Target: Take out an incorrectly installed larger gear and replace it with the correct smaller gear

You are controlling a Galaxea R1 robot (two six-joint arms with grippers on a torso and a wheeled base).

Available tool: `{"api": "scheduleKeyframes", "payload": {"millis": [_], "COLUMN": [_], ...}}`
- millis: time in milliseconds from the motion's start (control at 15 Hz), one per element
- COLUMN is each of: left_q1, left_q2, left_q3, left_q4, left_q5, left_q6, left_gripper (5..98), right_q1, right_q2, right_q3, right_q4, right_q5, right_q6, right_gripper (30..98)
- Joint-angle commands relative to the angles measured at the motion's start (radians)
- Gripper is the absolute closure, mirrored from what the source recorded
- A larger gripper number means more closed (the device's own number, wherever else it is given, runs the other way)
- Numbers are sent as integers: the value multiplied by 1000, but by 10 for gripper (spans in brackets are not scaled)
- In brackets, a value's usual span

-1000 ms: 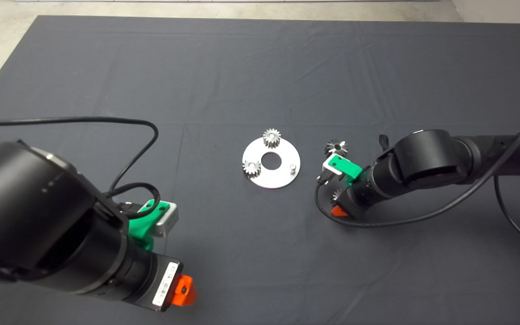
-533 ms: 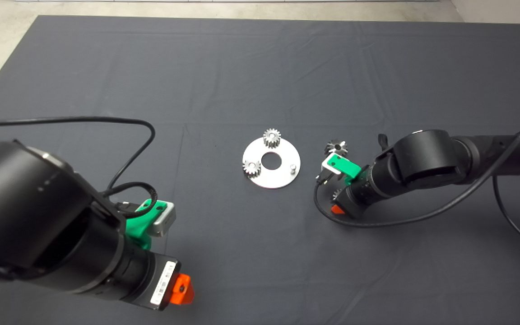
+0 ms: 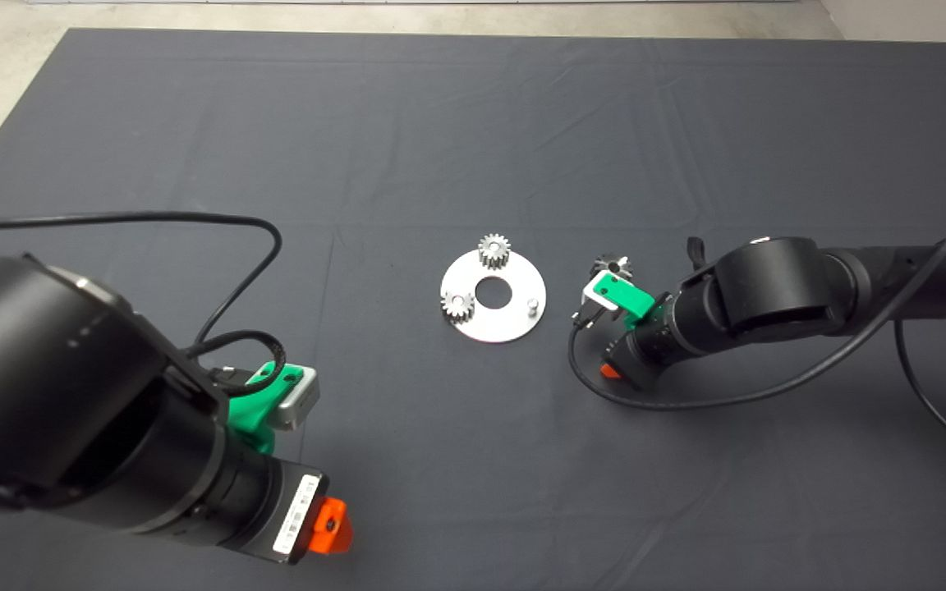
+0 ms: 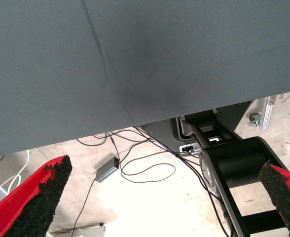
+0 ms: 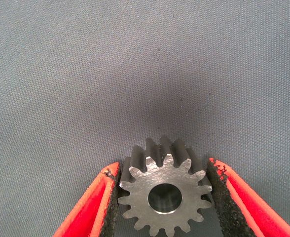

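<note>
The smaller gear (image 5: 164, 195), silver with fine teeth and a centre bore, sits between my right gripper's (image 5: 163, 168) black pads, which press on both its sides just over the mat. In the head view the right gripper (image 3: 609, 369) is right of the round silver plate (image 3: 499, 327) and hides this gear. The larger gear (image 3: 609, 264), dark with coarse teeth, lies on the mat beyond the gripper, partly behind its green mount. The plate carries two small gears (image 3: 493, 249) (image 3: 457, 305) and one bare peg (image 3: 533, 306). My left gripper (image 3: 330, 527) waits open at the lower left.
Black cables loop over the mat from both arms (image 3: 259, 230) (image 3: 686, 402). The left wrist view shows the mat's edge, floor with cables and the robot's base (image 4: 234, 163).
My right gripper has shifted slightly up and left; the small gear that showed beside it is now hidden under it in the head view. The left arm drew back slightly.
</note>
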Motion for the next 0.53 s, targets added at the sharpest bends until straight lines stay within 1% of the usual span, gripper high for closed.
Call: {"api": "scheduleKeyframes", "payload": {"millis": [0,200,333,467], "left_q1": [-7,-7,-7,-7], "left_q2": [-4,-4,-4,-4], "left_q3": [16,16,16,16], "left_q4": [-3,-3,-3,-3], "left_q5": [20,20,20,20], "left_q6": [1,1,1,1], "left_gripper": [54,54,54,54], "right_q1": [4,4,4,4], "right_q2": [1,-2,2,3], "right_q3": [4,6,6,6], "right_q4": [-37,-37,-35,-35], "right_q5": [-9,-15,-27,-27], "right_q6": [-4,-4,-2,-1], "right_gripper": [820,820,820,820]}}
